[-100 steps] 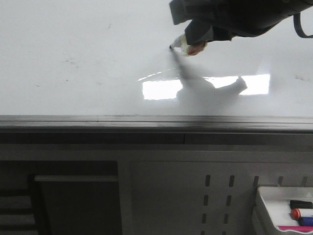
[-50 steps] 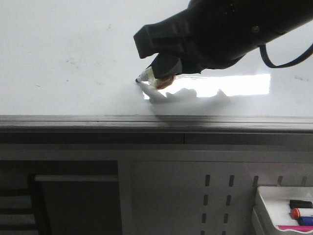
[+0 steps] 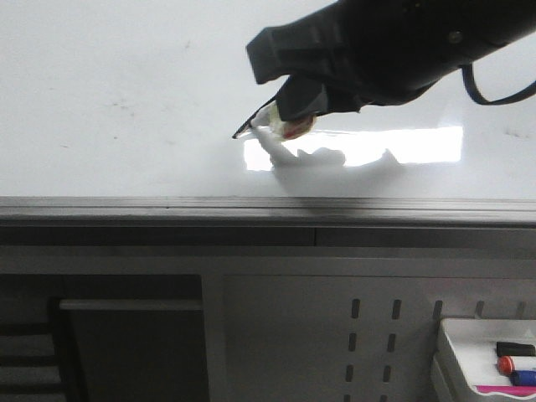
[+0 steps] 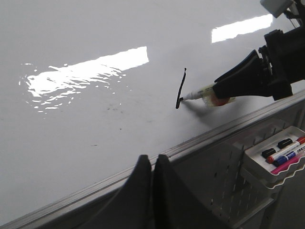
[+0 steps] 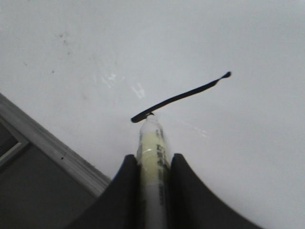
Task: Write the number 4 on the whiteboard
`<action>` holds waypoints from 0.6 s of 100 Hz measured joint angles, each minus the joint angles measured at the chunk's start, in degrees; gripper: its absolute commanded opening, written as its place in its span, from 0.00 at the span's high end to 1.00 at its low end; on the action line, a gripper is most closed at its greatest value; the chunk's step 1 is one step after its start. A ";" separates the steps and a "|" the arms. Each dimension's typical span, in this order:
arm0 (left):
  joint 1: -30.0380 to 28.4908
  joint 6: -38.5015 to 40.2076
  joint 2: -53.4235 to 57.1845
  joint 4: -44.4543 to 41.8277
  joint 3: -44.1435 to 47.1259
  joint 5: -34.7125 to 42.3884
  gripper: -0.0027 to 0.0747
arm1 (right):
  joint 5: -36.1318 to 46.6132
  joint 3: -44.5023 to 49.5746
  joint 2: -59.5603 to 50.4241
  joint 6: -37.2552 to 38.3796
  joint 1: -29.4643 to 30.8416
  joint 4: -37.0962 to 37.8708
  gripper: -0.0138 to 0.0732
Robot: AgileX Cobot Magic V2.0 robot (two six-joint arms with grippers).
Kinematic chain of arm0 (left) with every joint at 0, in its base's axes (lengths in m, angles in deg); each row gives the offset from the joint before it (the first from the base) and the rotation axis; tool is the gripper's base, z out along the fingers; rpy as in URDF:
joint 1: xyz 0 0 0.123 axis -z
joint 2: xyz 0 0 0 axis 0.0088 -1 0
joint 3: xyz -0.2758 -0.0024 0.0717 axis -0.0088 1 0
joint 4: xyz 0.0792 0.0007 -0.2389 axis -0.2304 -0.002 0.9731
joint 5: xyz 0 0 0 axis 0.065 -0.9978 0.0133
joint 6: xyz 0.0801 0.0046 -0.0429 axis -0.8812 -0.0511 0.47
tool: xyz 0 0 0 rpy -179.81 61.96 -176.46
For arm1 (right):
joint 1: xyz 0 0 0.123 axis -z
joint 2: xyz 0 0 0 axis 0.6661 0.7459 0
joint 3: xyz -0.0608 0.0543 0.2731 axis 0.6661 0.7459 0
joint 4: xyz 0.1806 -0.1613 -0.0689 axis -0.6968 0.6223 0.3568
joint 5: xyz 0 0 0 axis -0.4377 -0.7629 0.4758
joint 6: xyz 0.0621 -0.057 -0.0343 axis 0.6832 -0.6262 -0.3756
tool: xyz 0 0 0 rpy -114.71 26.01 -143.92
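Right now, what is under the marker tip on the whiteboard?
Under the marker tip, on the whiteboard, lies the end of one black slanted stroke, the start of the 4. The right hand hides the marker's rear barrel.

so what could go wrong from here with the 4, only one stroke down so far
1. The marker tip sits at the end of the single slanted stroke; turning into the crossbar without a clean start could smear or blob the line there.
2. The right gripper holds the marker only by its barrel between the fingers; sideways drag might tilt it and make the crossbar wavy.
3. The stroke ends fairly near the whiteboard edge, so the vertical may run short of room.
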 measured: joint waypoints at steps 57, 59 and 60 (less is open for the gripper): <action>0.00 0.00 0.00 0.44 0.09 -0.04 0.99 | -0.23 10.07 -12.17 0.00 11.33 -2.15 0.91; 0.00 0.00 0.00 0.44 0.09 -0.04 0.99 | -0.23 10.07 -12.29 0.00 11.53 -2.19 0.91; 0.00 0.00 0.00 0.44 0.09 -0.04 0.99 | -0.23 10.07 -12.30 0.00 11.49 -2.29 0.91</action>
